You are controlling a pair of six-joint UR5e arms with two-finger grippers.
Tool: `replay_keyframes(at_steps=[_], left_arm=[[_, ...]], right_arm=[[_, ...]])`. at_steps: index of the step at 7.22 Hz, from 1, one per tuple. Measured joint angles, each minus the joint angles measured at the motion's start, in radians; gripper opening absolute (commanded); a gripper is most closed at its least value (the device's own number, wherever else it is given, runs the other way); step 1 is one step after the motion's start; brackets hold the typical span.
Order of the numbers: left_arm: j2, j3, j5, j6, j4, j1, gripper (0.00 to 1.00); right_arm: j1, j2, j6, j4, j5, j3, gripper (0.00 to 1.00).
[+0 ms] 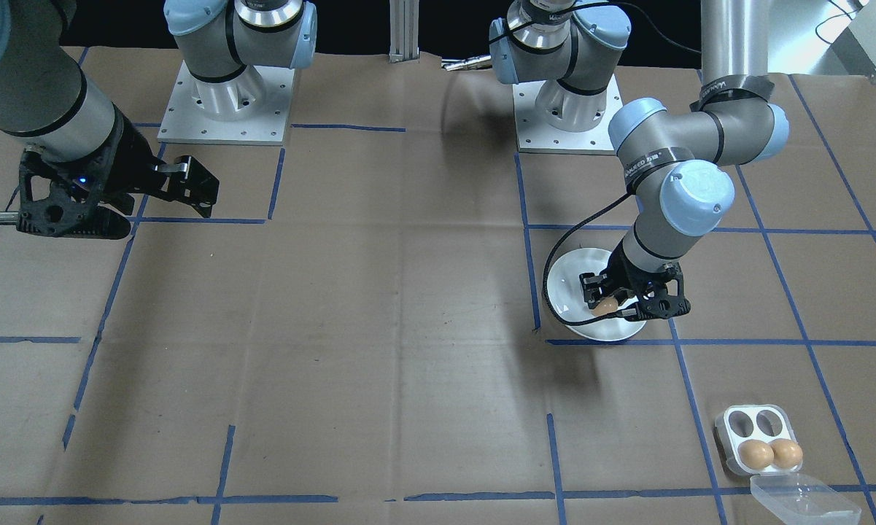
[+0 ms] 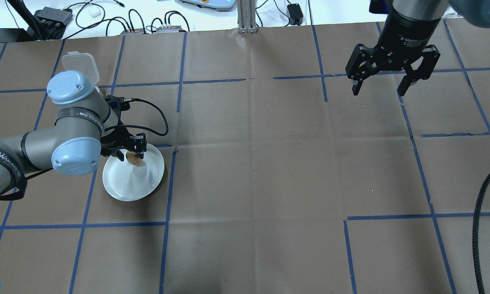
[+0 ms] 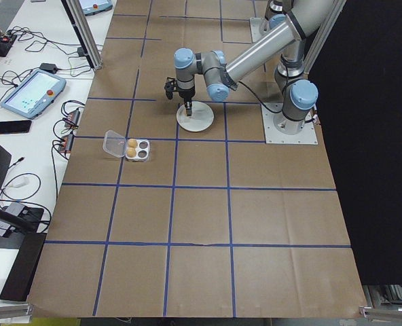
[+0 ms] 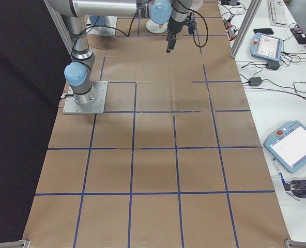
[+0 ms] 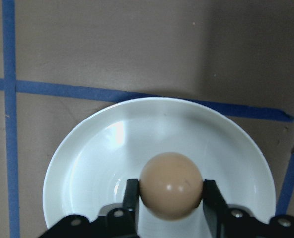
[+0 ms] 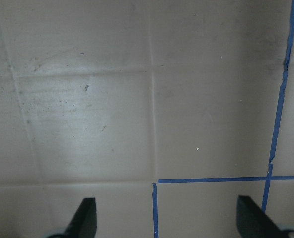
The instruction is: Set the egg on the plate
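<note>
The left gripper (image 5: pixel 171 198) clamps the egg (image 5: pixel 171 185) above the plate (image 5: pixel 87 163), lower centre of frame. Released too high, the egg may crack or roll off. The right gripper (image 2: pixel 382 85) hangs spread, empty.

A tan egg (image 5: pixel 171 184) sat pinched between two black fingers (image 5: pixel 130 203) over the plate (image 5: pixel 87 168). The plate (round, glossy white) lay flat on brown paper.

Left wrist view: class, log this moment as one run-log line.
left end effector: shut on egg | egg: over plate, unreleased | right end effector: open, idle
</note>
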Motion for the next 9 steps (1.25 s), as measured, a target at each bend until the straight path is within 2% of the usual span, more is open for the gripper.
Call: replay_keyframes(at_steps=[2,4,5,9], left_arm=[[0.044,0.049,0.033,0.001,-0.091,-0.002,1.0],[0.109,0.181,0.037,0.001,-0.287,-0.003,1.0],[0.104,0.254,0.034,0.003,-0.349,0.0,1.0],[-0.087,0.509,0.026,0.129,-0.389,0.071,1.0]], right_arm=[[0.0,0.0,0.0,0.0,0.0,0.0,1.0],[0.0,0.0,0.0,0.0,0.0,0.0,1.0],[0.0,0.0,0.0,0.0,0.0,0.0,1.0],[0.0,0.0,0.0,0.0,0.0,0.0,1.0]])
